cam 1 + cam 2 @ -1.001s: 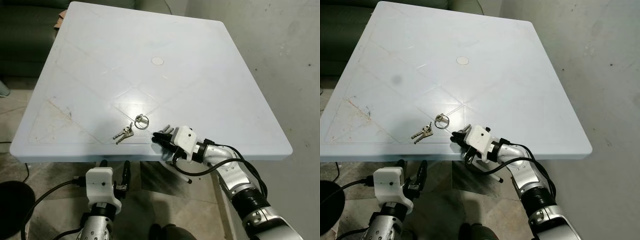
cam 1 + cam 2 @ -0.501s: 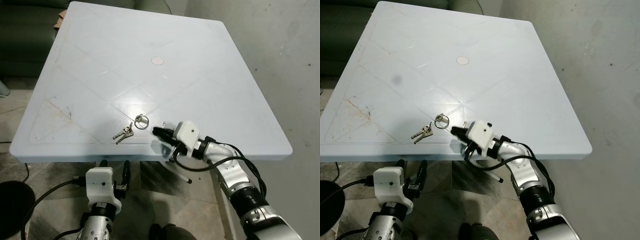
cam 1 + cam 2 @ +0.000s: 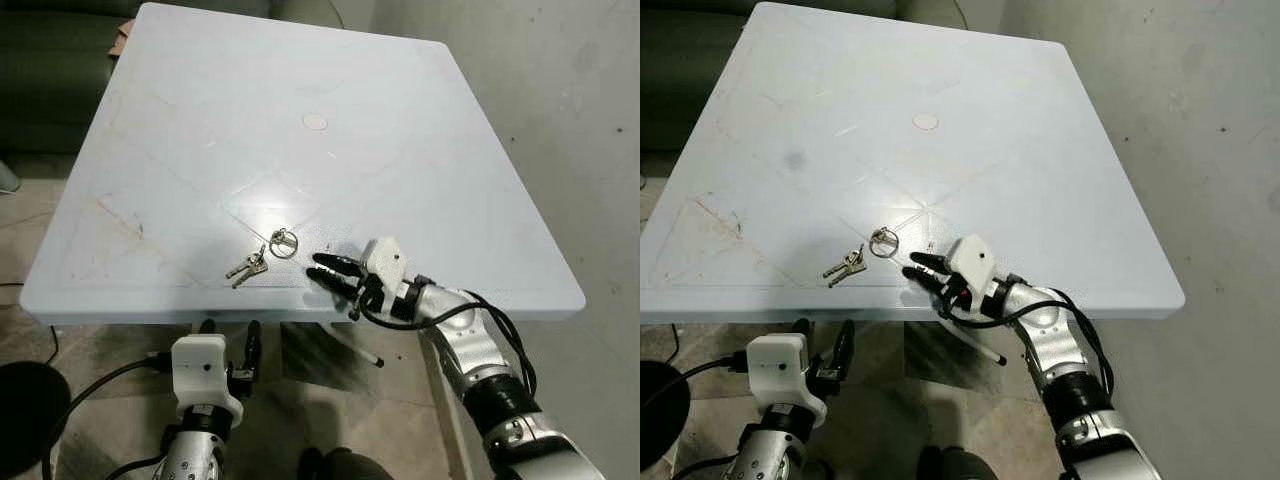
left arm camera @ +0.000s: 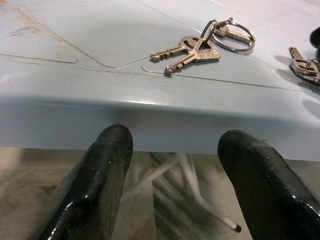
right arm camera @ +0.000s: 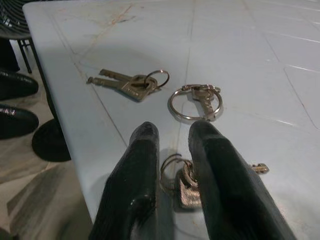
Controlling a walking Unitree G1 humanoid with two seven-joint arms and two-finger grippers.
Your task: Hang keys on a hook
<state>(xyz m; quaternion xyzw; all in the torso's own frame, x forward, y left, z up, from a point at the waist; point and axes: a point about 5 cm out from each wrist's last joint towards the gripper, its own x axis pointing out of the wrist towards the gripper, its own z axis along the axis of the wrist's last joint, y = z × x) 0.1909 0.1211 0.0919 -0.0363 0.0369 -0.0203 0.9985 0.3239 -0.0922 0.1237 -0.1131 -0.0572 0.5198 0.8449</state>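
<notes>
Two separate key sets lie near the front edge of the pale blue table (image 3: 400,150): a pair of keys (image 3: 247,267) and a ring with one key (image 3: 284,242). Just right of them my right gripper (image 3: 322,266) lies low over the table. Its fingers (image 5: 142,165) are closed to a narrow gap, and a third ring of keys (image 5: 181,184) lies on the table beneath them. A key tip (image 5: 260,168) pokes out past one finger. My left gripper (image 3: 230,335) is open below the table's front edge, under the pair of keys (image 4: 187,50).
A round white cap (image 3: 315,122) marks the table's middle. A dark green sofa (image 3: 50,60) stands beyond the far left corner. A dark round base (image 3: 20,410) sits on the floor at lower left. White table legs (image 3: 365,355) run under the front edge.
My right gripper has rolled at the wrist and shifted a little right and further onto the table, its fingers now lying flatter. The loose keys and my left arm have not moved.
</notes>
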